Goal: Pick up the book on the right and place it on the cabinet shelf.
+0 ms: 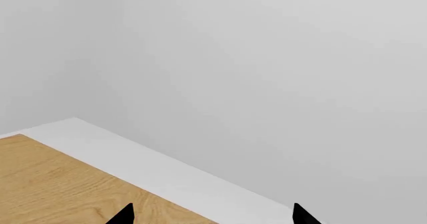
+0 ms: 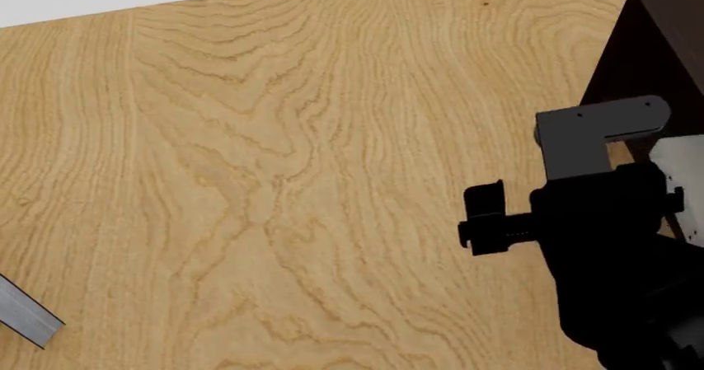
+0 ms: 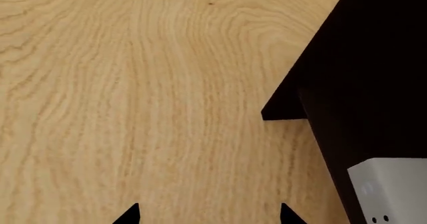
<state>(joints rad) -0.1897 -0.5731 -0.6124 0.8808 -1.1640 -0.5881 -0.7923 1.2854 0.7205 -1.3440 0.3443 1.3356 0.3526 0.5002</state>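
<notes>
The book cannot be made out for certain in any view. Only a thin grey corner with a paler edge (image 2: 26, 318) pokes in at the head view's lower left, and I cannot tell what it is. The very dark cabinet (image 2: 651, 53) stands at the upper right, and its wall and a jutting bottom board (image 3: 373, 59) fill one side of the right wrist view. No cabinet shelf can be told apart in the darkness. My right gripper (image 2: 480, 218) hangs open over bare wood, left of the cabinet, its fingertips (image 3: 129, 215) wide apart. The left gripper (image 1: 212, 215) is open too, facing a wall.
Light wood-grain surface (image 2: 275, 180) spreads across the head view. A white strip (image 1: 153, 164) borders it below a plain grey wall (image 1: 267, 74). A light grey block with two small dots (image 3: 388, 190) sits against the cabinet's base, near my right arm.
</notes>
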